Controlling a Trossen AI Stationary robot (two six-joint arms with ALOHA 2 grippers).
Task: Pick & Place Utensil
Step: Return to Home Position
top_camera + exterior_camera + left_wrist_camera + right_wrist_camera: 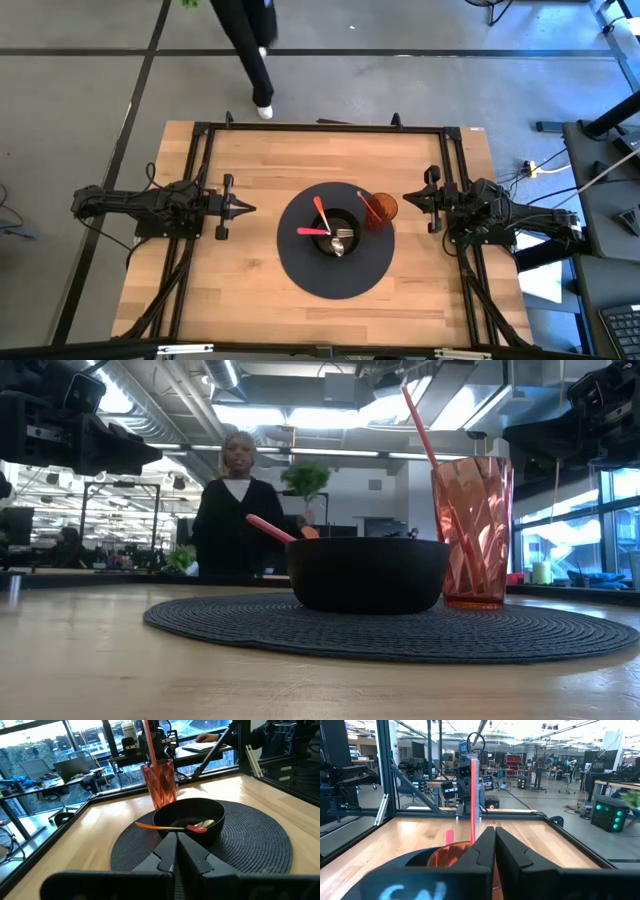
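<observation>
Both sets of jaws are closed on nothing: left arm [190,208] at nine o'clock, right arm [470,205] at three. The spoon [321,210] and fork [310,231] rest in the bowl [365,575], handles towards the left arm. The straw [368,207] stands in the cup [390,208], nearer the right.

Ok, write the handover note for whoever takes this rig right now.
Left pincer: shut, empty, off the round mat on the left side.
Right pincer: shut, empty, on the right, close to the cup.
Straw stands in the cup. Orange spoon and pink fork lie in the black bowl on the mat.
Done: all placements.
Left: confirm both pincers are parked at home.
</observation>
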